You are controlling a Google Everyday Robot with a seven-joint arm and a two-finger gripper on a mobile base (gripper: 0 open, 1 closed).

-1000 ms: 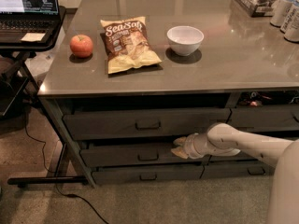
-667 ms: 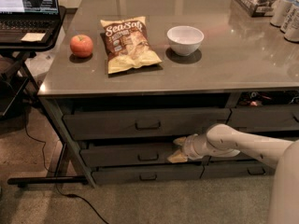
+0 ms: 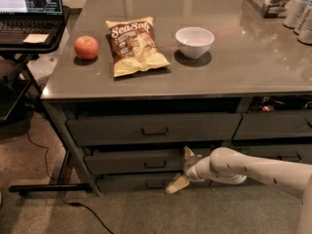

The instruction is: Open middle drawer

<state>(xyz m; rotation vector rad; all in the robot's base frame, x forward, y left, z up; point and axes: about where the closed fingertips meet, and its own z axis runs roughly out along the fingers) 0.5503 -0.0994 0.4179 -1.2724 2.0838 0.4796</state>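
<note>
Since the earlier frame, the gripper (image 3: 180, 169) has been turned and spread: where its fingers were pointed left close together, one finger (image 3: 188, 154) is now raised toward the upper right corner of the middle drawer (image 3: 131, 161) and the other (image 3: 175, 184) is dropped down-left across the front of the bottom drawer (image 3: 141, 183). The gripper is thus seen released, with nothing held between its fingers, low and just right of centre in the frame at the end of the pale arm (image 3: 253, 168) that enters from the lower right. The middle drawer's front is seen at lower centre, under the taller top drawer (image 3: 153, 129), and its small loop handle (image 3: 155, 165) lies just left of the gripper, apart from both fingers (whether the upper fingertip touches the drawer's front cannot be told). Whether the drawer is shut or slightly pulled cannot be told. On the grey tabletop (image 3: 243, 67) in the upper half, a red apple (image 3: 86, 48), a Sea Salt chip bag (image 3: 136, 45) and a white bowl (image 3: 194, 41) are set in a row. A laptop (image 3: 29, 9) is seen at the upper left.
</note>
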